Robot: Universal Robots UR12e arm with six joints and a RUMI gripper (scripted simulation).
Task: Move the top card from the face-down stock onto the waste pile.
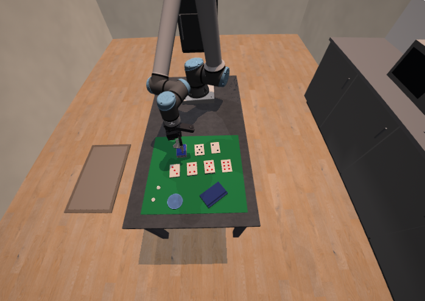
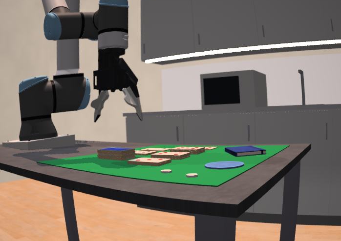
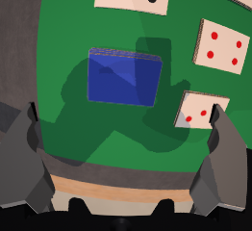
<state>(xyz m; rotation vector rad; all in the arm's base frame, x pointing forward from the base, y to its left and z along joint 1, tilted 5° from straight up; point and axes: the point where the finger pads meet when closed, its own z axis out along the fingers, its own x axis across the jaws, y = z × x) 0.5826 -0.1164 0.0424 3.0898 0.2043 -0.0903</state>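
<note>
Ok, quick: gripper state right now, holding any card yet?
Gripper: open, jaws spread wide, holding nothing; it hangs above the blue-backed stock, not touching it.

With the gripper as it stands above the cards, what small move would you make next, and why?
Probably lower straight down. The open, empty gripper hangs well above the blue-backed stock, which sits between its fingers in the wrist view, so its top card is out of reach.

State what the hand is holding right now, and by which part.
Nothing is held. The hand hangs open above the face-down stock, its fingers spread wide and well clear of the blue top card.
</note>
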